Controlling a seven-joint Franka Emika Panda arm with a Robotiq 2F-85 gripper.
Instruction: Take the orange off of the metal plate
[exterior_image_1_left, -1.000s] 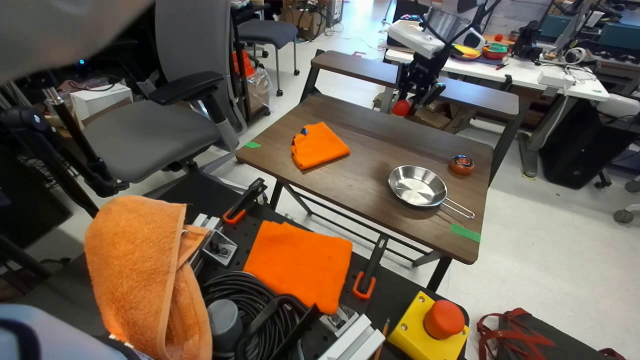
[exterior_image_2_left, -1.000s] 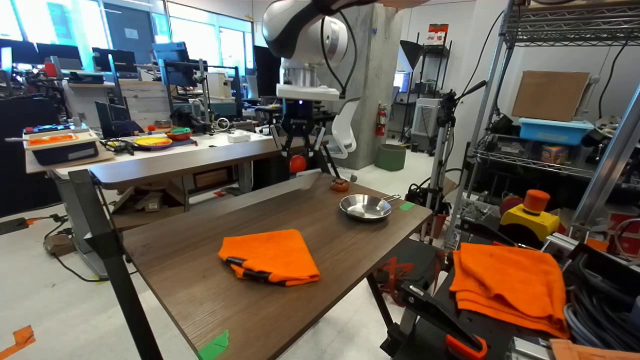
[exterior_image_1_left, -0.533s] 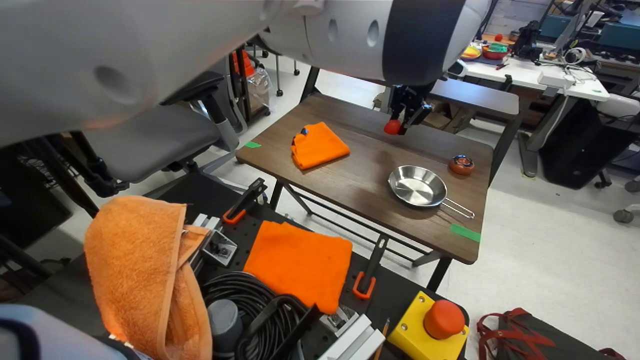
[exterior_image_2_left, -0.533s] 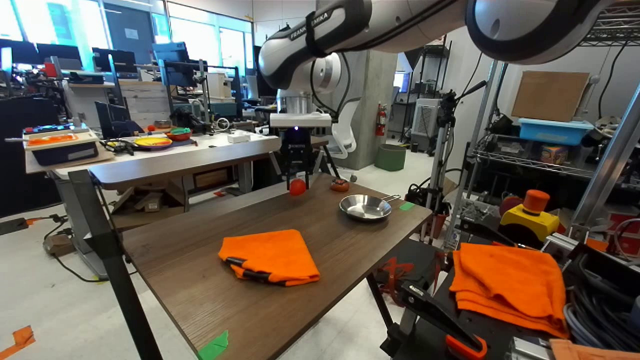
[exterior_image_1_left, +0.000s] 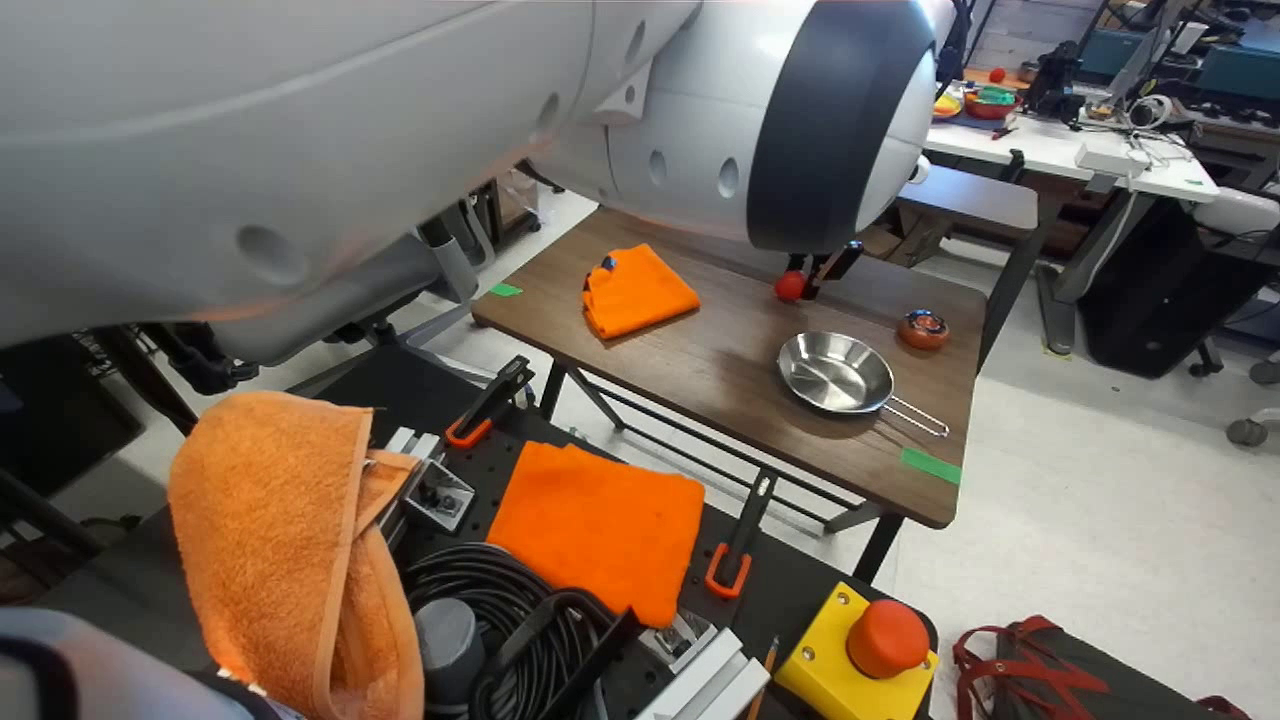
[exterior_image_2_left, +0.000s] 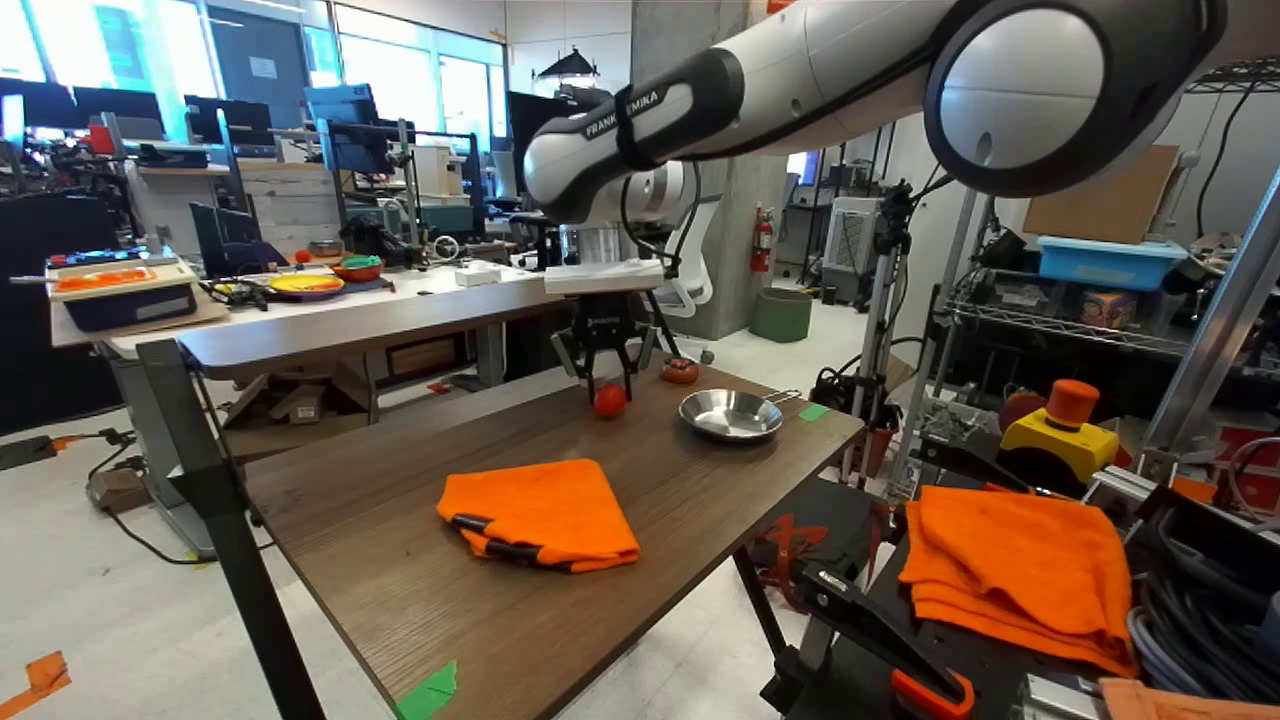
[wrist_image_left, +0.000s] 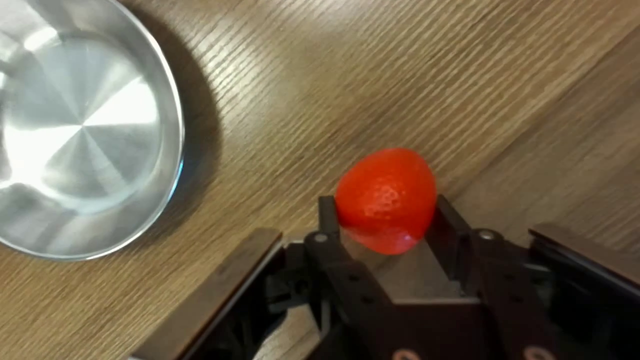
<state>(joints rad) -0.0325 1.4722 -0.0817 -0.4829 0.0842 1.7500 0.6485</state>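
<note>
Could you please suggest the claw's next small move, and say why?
I would probably ease the claw down until the small, round, red-orange fruit it grips clearly rests on the brown wooden table. The fruit is off the shallow, round, silver metal plate, low over the table, but whether it touches is hard to tell, so releasing now could drop it.

Metal plate (wrist_image_left: 82, 125) — polished (mirror-bright), glossy orange (wrist_image_left: 386, 197), wood-grain table (wrist_image_left: 310, 115)
</note>
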